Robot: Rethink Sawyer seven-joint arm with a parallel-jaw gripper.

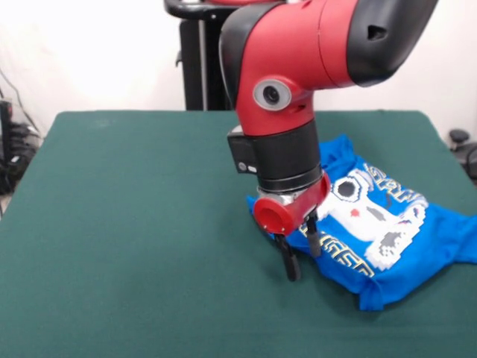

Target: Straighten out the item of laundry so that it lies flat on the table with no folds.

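The item of laundry [428, 250], a bright blue T-shirt with a white pixel print and yellow-outlined letters, lies rumpled on the right part of the green table [134, 216]. Its print faces up and runs askew, and its edges are bunched and folded under. One side of the shirt reaches the picture's right edge. My gripper [303, 257] hangs at the shirt's left edge, low over the cloth. Its two black fingers [292, 265] stand apart, open, with the shirt's rim below and behind them. The red wrist hides the fabric just behind it.
The table's left and front parts are bare green cloth. Dark cables and gear [11, 142] sit off the left edge, and a dark object [460, 142] lies beyond the right edge. The shirt lies close to the table's right edge.
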